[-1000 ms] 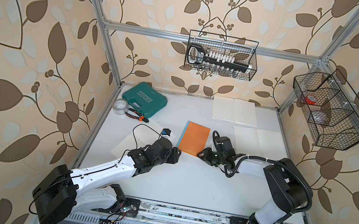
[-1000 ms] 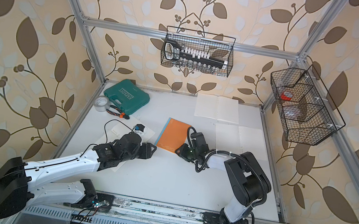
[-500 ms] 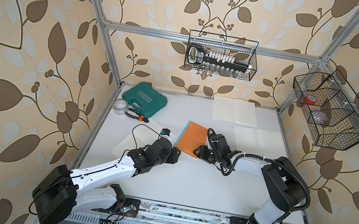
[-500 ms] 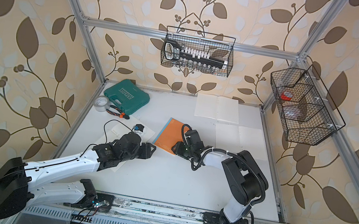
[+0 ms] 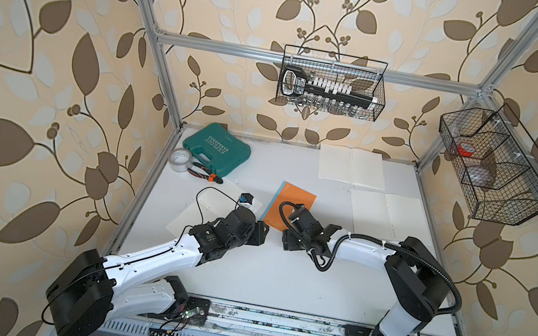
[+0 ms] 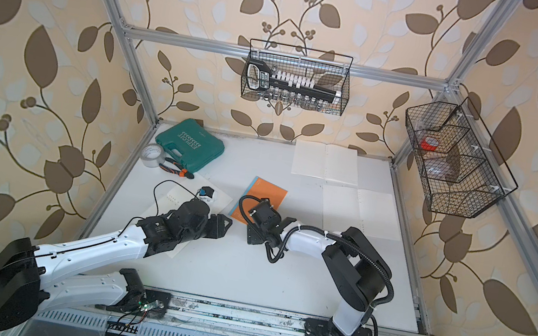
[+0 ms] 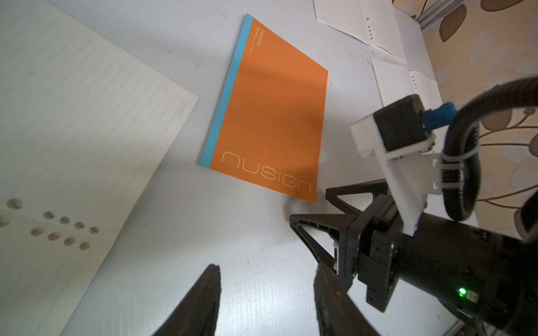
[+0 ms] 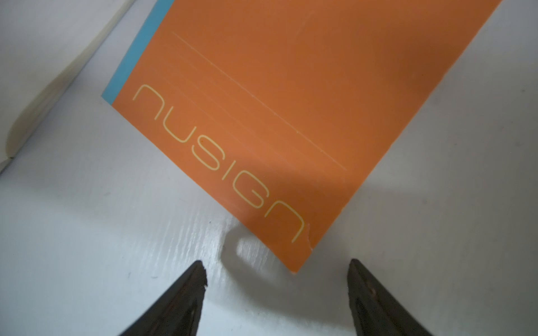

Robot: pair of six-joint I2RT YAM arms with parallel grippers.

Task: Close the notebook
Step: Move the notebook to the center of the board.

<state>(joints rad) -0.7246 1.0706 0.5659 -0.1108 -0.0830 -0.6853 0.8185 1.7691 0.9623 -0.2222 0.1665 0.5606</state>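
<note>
The orange notebook [image 8: 291, 101] is lying closed and flat on the white worktop [image 5: 278, 281], cover up, with a blue strip running along its spine. Its nearest corner, beside the "nusign" lettering, is sitting just ahead of the right fingers [image 8: 180, 299], roughly midway between the two tips and apart from both. Those fingers are standing wide apart and gripping nothing; only bare worktop is showing between them.

The left fingers [image 7: 203, 302] are also standing apart with nothing between them, pointing toward the notebook from farther back. The right fingers are sitting just ahead of them and off to one side. On the other side of the left fingers an open ruled pad [image 7: 72, 116] is lying flat, near the notebook but not touching it.

Beyond the notebook, farther from both sets of fingers, two more open white books [image 5: 352, 166] [image 5: 385, 214] are lying side by side. A teal tool case [image 5: 217, 149], a tape roll [image 5: 180, 160] and pliers [image 5: 203, 174] are resting well away from either pair of fingers.
</note>
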